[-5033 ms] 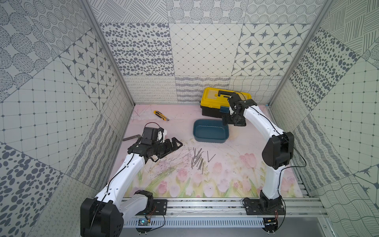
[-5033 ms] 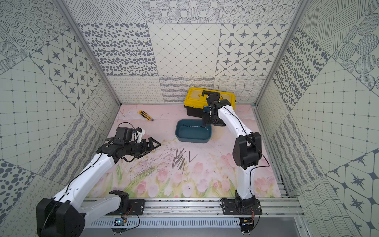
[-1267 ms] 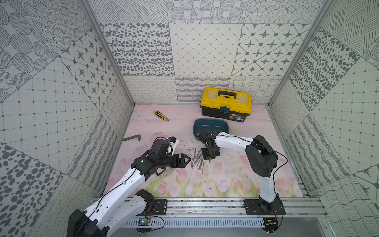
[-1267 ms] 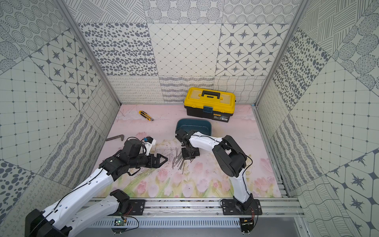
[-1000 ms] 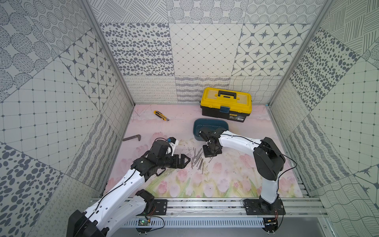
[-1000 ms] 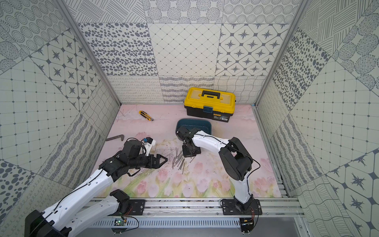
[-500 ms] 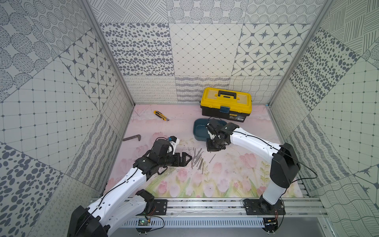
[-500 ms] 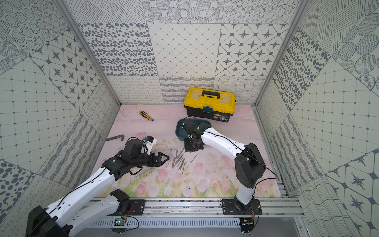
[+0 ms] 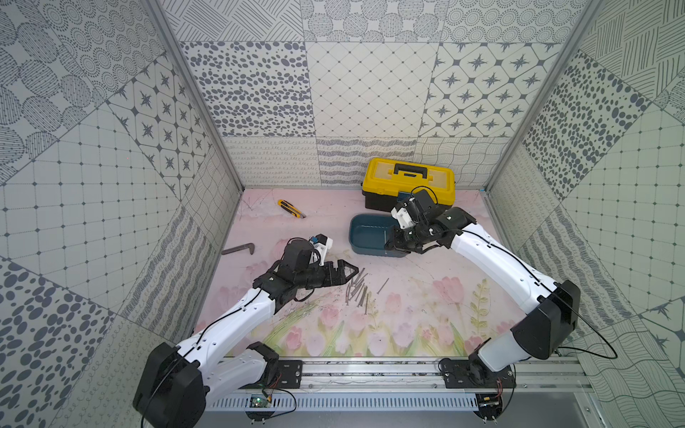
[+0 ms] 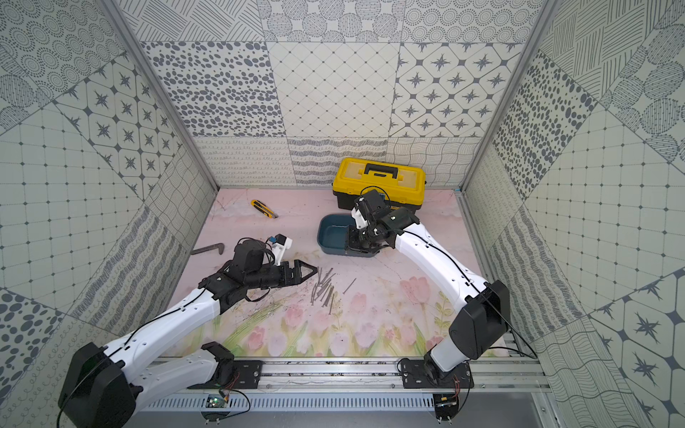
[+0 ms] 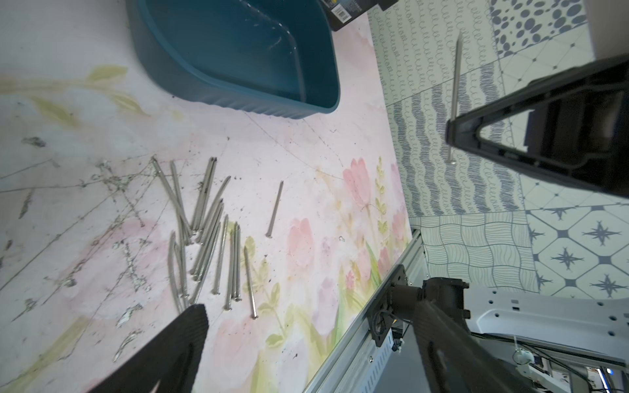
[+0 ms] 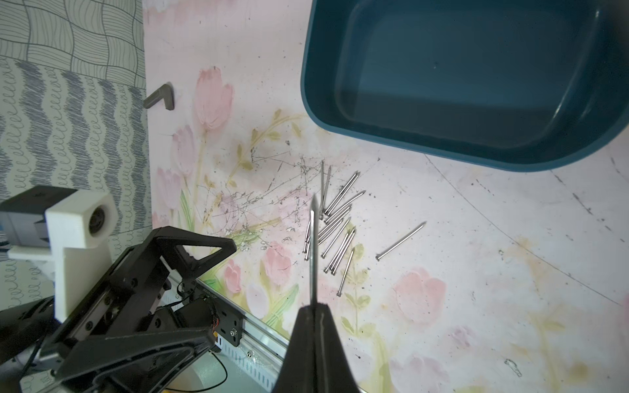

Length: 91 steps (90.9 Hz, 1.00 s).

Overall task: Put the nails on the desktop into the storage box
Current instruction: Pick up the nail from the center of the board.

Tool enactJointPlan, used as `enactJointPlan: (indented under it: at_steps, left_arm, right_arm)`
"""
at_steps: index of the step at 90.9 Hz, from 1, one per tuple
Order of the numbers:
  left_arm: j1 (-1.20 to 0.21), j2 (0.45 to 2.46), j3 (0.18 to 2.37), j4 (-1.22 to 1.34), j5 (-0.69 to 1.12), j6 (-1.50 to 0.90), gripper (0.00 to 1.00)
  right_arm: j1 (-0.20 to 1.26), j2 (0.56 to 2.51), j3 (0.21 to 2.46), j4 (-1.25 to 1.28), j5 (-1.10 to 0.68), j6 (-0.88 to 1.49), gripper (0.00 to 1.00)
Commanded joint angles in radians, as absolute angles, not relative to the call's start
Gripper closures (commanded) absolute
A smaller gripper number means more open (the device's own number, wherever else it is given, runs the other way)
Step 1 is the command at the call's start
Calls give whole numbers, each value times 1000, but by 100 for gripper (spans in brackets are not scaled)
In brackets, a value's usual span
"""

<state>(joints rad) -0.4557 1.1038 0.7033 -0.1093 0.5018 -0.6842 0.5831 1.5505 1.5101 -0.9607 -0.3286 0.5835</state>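
Our right gripper [image 12: 313, 308] has its jaws clenched on one thin grey metal nail [image 12: 312, 245]; within the last second we lifted it off the pile to the near rim of the shallow teal plastic storage box [image 9: 365, 234]. Our left gripper [image 9: 350, 270], jaws released, hovers by the remaining nails [image 9: 356, 291] on the pink tulip-printed table [image 9: 407, 296]; a drop looks due

Both top views look steeply down from high above the six o'clock rail [image 9: 370, 374], taking in the whole desktop [image 9: 407, 281]. Close wrist cameras face four o'clock (left) and eight o'clock (right); both share the nails [image 11: 204, 238] and box [image 12: 326, 102].
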Motion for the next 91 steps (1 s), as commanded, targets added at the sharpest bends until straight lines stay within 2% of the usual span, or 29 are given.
enactJointPlan:
  at_steps: [1,16,46,68,78,91]
  left_arm:
    - [-454,1168,783,76,659,-811,0]
    - [-454,1261,877,143,775,-885,1]
    - [-454,1372,1014,196,883,-958,4]
    - [-457,1421,1074,183,973,-962,15]
    - [-457,1428,1087,140,974,-931,16]
    - [-457,1448,1099,166,975,-948,27]
  right_arm:
    - [552,1512,1511,-918,-438,540,100]
    - [510,1499,1490,-890,-581,524,100]
    - [507,1495,1438,-804,-703,560,100]
    - [507,1491,1431,-768,-723,588,100]
    - [510,1483,1429,-754,-732,601,100]
    - [511,1464,1416,-744,-740,613,100]
